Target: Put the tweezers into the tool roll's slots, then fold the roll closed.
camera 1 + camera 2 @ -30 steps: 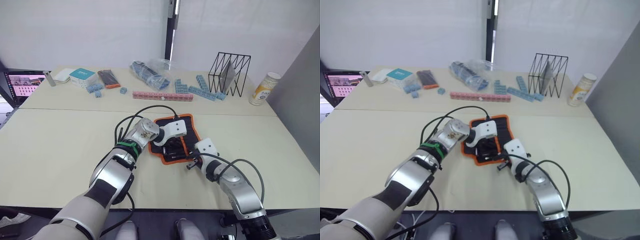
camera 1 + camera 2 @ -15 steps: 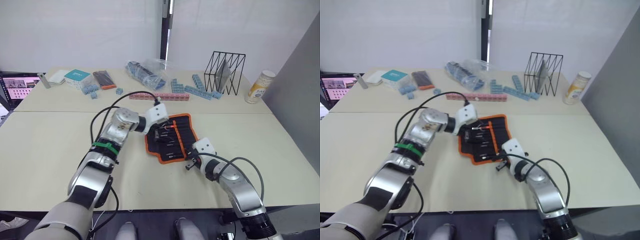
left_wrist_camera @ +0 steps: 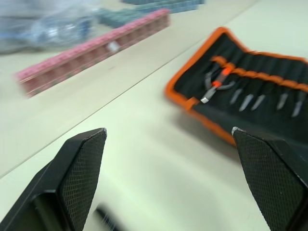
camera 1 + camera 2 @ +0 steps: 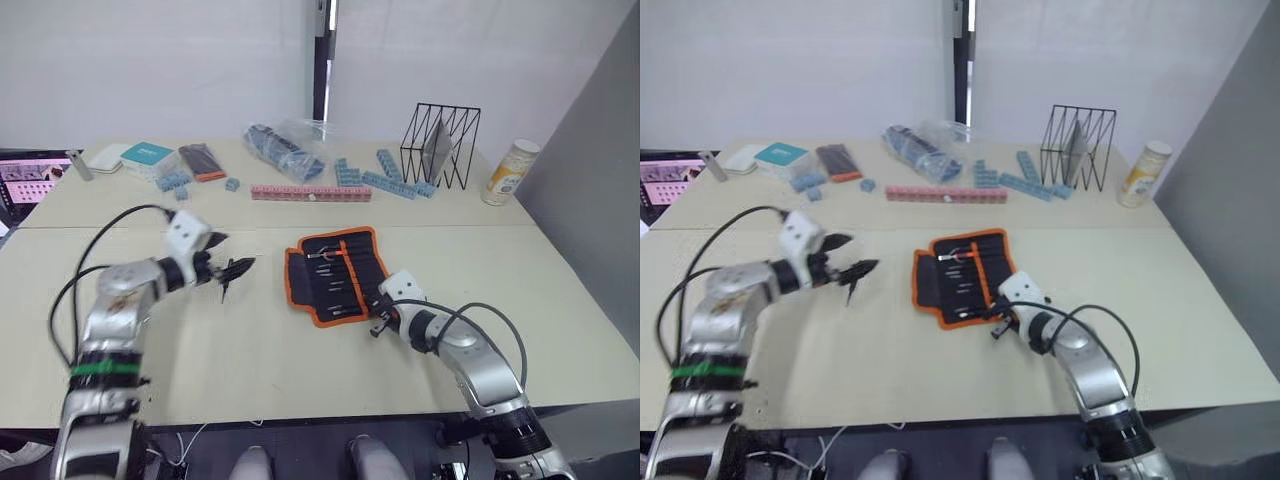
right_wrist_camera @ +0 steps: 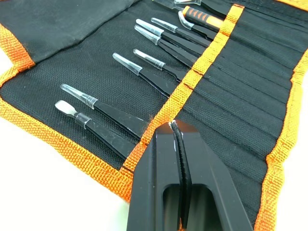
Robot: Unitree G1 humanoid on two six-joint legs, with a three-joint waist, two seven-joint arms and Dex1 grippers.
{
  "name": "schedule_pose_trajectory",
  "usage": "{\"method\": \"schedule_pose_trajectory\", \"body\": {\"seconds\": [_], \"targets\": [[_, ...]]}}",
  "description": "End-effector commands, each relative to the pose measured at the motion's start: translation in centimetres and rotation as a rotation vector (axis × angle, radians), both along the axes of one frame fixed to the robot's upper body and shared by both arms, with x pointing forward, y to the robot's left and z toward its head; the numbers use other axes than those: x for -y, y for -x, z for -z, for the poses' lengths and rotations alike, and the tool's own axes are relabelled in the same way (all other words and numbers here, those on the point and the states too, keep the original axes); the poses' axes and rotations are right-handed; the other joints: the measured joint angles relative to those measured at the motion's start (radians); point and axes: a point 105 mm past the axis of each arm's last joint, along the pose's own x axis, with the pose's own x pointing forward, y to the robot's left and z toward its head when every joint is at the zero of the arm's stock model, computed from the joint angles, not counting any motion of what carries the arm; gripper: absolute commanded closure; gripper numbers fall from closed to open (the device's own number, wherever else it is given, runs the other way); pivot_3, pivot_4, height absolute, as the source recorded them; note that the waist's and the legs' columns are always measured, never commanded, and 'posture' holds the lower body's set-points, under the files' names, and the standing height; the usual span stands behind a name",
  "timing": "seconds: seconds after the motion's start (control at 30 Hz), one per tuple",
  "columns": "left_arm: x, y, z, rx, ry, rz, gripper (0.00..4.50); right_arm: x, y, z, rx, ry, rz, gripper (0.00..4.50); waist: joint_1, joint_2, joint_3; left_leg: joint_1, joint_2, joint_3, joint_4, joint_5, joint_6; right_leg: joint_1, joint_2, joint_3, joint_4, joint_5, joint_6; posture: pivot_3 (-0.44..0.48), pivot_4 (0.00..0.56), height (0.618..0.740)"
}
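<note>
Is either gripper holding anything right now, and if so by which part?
Nothing is held. The left gripper is open over bare table. The right gripper is shut with nothing between its fingers, at the tool roll's orange centre strip.

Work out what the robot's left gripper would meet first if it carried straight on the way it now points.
Probably the open black fabric tool roll with orange trim; the left gripper, jaws open, points across bare table toward it, though depth is uncertain.
</note>
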Motion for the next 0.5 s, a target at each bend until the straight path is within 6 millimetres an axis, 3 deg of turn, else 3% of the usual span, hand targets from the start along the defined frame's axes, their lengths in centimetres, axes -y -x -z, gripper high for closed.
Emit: {"method": "schedule_pose_trajectory", "body": {"seconds": [0.03, 0.13, 0.3, 0.5], "targets": [[-3.4, 2.1, -0.9, 0.114, 0.025, -0.147, 0.05, -0.7, 0.7, 2.6, -0.103, 0.026, -0.05, 4.5, 0.002, 0.0, 0.0, 0.0, 0.0, 0.0, 0.0, 0.0, 0.0, 0.0, 0.0, 0.0, 0.0, 0.0, 0.0, 0.0, 0.15, 0.737], [-6.3, 4.8, 0.9, 0.113, 0.06, -0.282, 0.05, -1.2, 0.5, 2.7, -0.107, 0.032, -0.085, 4.5, 0.0, -0.001, -0.001, 0.001, 0.001, 0.001, 0.0, 0.0, 0.0, 0.0, 0.0, 0.0, 0.0, -0.003, -0.007, 0.0, 0.15, 0.737], [-7.6, 8.3, 2.2, 0.121, 0.126, -0.387, 0.05, -1.8, 0.3, 2.8, -0.11, 0.038, -0.131, 4.5, 0.003, -0.004, -0.002, 0.003, 0.003, 0.003, 0.0, 0.0, -0.001, 0.0, 0.0, 0.0, -0.001, -0.004, -0.009, 0.0, 0.15, 0.737], [-8.2, 10.0, 3.7, 0.093, 0.129, -0.462, 0.05, -2.6, 0.2, 3.0, -0.116, 0.04, -0.17, 4.5, -0.001, -0.005, -0.003, 0.006, 0.003, 0.004, -0.001, -0.004, -0.007, -0.001, 0.0, 0.0, -0.002, -0.005, -0.011, 0.0, 0.15, 0.737]]}}
